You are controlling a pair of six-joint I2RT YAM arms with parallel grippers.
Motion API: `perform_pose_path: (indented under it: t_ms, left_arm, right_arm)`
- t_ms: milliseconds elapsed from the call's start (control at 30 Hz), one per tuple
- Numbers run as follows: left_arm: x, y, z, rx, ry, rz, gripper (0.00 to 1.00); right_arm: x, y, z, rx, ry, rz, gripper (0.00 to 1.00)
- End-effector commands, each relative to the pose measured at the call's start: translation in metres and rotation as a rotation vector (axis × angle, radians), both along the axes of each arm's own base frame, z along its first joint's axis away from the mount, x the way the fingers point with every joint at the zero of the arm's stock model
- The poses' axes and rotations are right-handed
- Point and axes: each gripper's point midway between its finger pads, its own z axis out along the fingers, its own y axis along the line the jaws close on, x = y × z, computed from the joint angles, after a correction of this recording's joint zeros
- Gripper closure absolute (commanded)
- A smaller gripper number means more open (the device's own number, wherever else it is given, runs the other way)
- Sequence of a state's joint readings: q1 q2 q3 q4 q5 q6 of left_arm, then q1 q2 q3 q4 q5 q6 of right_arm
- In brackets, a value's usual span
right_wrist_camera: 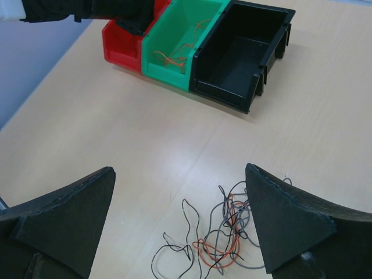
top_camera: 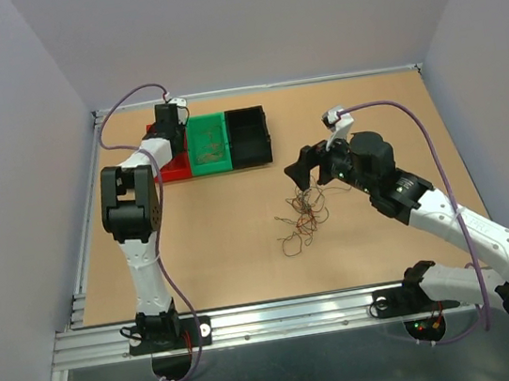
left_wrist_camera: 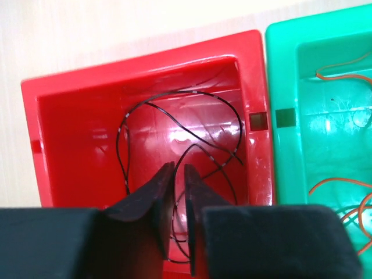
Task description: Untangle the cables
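Loose tangle of hair-thin curly cables, brown, orange-red and dark, on smooth tan surface, right gripper spread wide above it, left gripper narrowed to a slit over glossy red plastic bin containing looped dark wire.

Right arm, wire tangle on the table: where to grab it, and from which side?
Pinch the dark strand that loops out at the left edge of the tangle in the right wrist view, not the knotted middle. It is a single, free strand. Come straight down, since everything lies flat on the table. The right gripper hangs open above it.
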State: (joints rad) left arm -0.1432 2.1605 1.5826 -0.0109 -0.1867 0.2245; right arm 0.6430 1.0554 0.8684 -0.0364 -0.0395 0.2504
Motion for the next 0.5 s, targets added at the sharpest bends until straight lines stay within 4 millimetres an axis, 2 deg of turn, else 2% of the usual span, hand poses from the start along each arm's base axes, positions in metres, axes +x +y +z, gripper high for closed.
perform_pose_path:
  t_ms: [0, 100, 267, 400, 467]
  left_arm:
    - [-0.015, 0.011, 0.037, -0.010, -0.044, 0.016, 0.70]
    - [-0.020, 0.011, 0.045, -0.020, -0.054, 0.010, 0.62]
    - [-0.020, 0.013, 0.056, -0.054, -0.067, 0.004, 0.61]
    - [-0.021, 0.017, 0.075, -0.124, -0.099, -0.020, 0.61]
    - [-0.023, 0.016, 0.076, -0.131, -0.099, -0.027, 0.61]
  right_arm:
    - [0.013, -0.001, 0.004, 0.014, -0.018, -0.061, 0.02]
    - [0.013, -0.001, -0.005, -0.012, 0.017, -0.066, 0.02]
    - [0.013, -0.001, -0.006, -0.012, 0.018, -0.065, 0.02]
    - [0.012, -0.001, -0.006, -0.013, 0.020, -0.063, 0.02]
    - [0.013, -0.001, -0.006, -0.013, 0.020, -0.065, 0.02]
